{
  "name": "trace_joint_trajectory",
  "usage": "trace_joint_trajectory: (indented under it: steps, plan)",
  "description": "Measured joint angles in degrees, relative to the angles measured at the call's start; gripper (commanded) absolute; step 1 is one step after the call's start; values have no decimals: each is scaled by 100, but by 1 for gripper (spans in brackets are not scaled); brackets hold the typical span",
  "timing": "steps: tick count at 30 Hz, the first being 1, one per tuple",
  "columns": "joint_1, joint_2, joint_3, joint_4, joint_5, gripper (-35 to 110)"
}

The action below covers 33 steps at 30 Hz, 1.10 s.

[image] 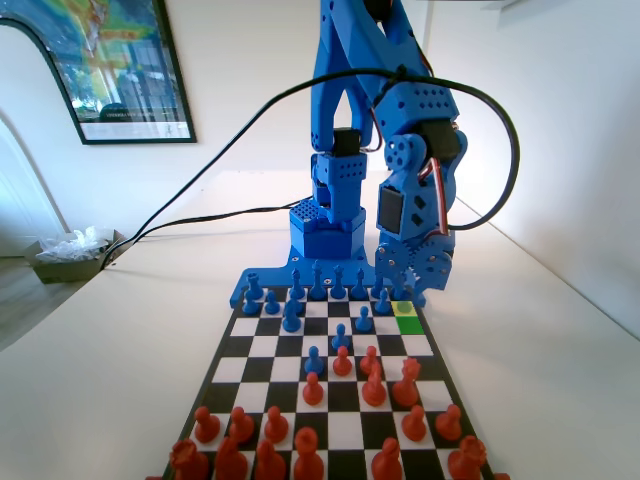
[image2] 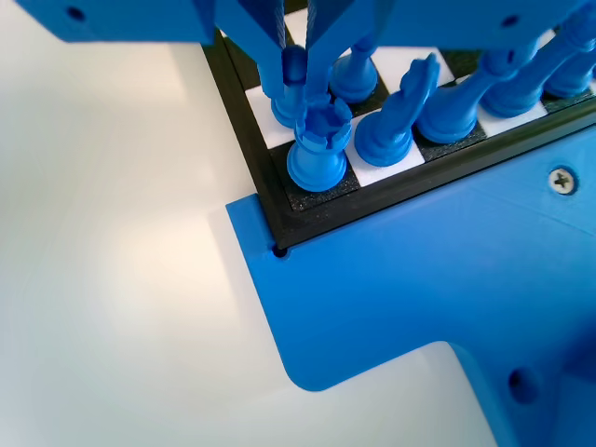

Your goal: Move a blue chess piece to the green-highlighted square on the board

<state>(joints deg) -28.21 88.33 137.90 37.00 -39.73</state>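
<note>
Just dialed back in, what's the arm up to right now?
The blue arm is bent low over its own end of the board. In the wrist view its gripper hangs just behind the corner rook, with its jaws close on either side of a blue pawn; whether they actually grip it is hard to tell. In the fixed view the green-highlighted square lies just in front of the gripper, toward the camera.
</note>
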Motion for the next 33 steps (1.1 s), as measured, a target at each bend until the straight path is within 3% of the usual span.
trace_joint_trajectory:
  steps: [7, 20, 33]
  plan:
    - [0, 0, -44, 88, 0, 1]
    - [308, 0, -1345, 1230, 0, 1]
    - [360, -220, -1248, 782, -105, 1]
